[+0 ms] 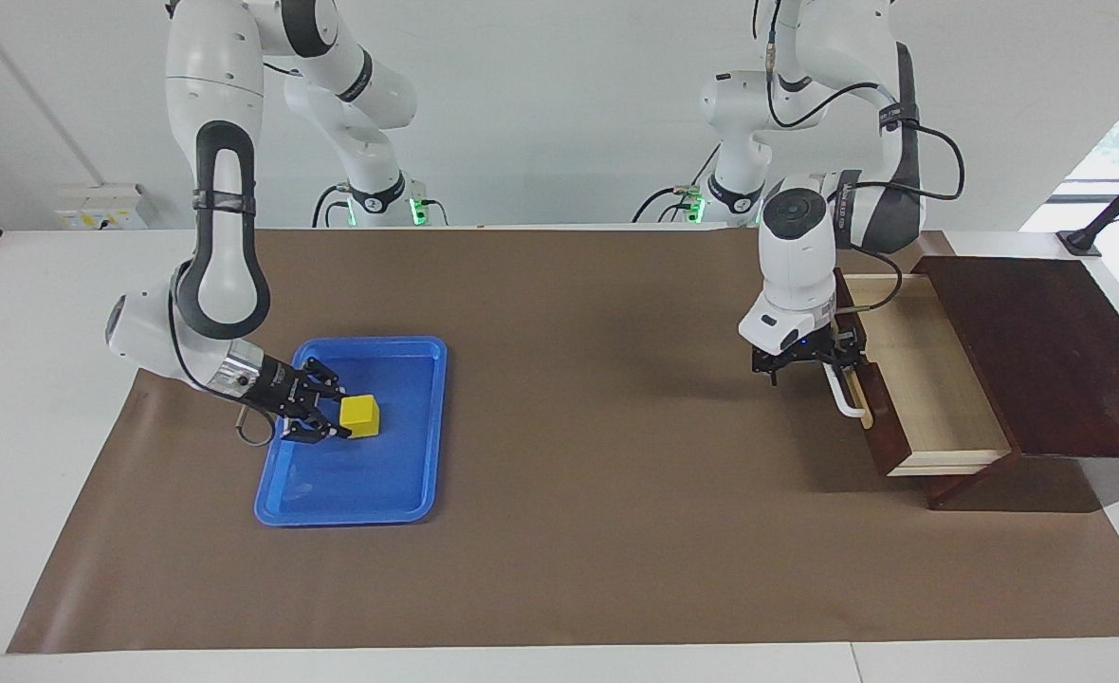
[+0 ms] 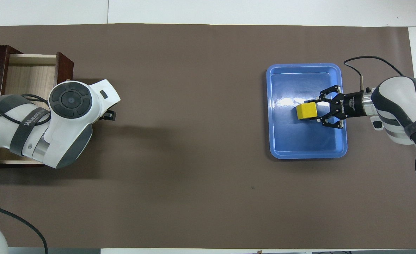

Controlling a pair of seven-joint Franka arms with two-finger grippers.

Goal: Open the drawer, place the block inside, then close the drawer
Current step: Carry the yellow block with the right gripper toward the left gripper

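The yellow block (image 1: 360,415) (image 2: 307,111) sits in the blue tray (image 1: 398,479) (image 2: 299,144) near the middle. My right gripper (image 1: 343,415) (image 2: 312,111) reaches in low from the tray's outer side and is shut on it, one finger on each side. The drawer (image 1: 929,379) (image 2: 31,76) stands pulled out of its dark wooden box (image 1: 1043,351), its pale inside bare. My left gripper (image 1: 827,365) is down at the end of the white handle (image 1: 846,396) nearer the robots, jaws open. In the overhead view its own wrist hides it.
Brown paper covers the table between the tray and the drawer. The left arm's forearm (image 2: 24,127) hangs over part of the open drawer. White tabletop borders the paper on all sides.
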